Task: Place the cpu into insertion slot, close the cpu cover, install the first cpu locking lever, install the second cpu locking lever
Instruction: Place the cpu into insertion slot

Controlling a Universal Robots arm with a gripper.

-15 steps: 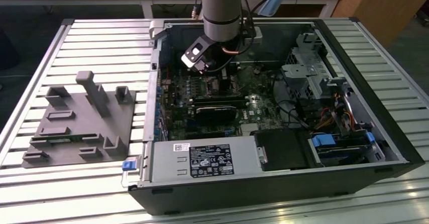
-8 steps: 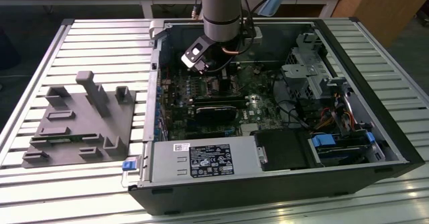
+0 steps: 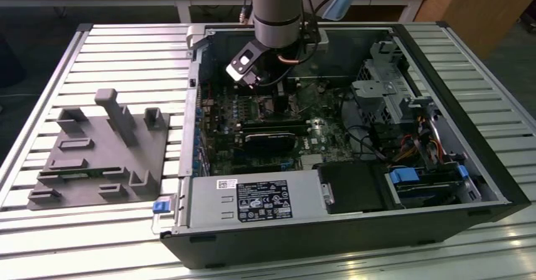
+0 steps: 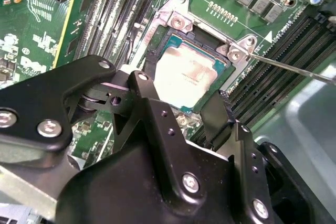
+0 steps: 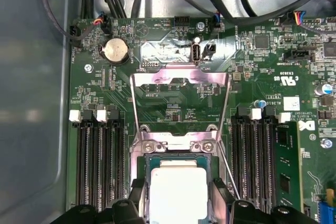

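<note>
Second wrist view: our gripper (image 4: 184,92) is open above the chip (image 4: 190,74), centre frame, resting in the socket (image 4: 202,38); we fear it could sit crooked. First wrist view: cover (image 5: 181,78) raised.

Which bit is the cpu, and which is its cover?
the cpu (image 5: 177,195): first wrist view, middle of its metal top.
the cpu cover (image 5: 152,78): first wrist view, the frame's cross bar.

Dull metal cpu (image 5: 177,192) — matt black end effector (image 4: 181,94), glossy green board (image 5: 252,80)
</note>
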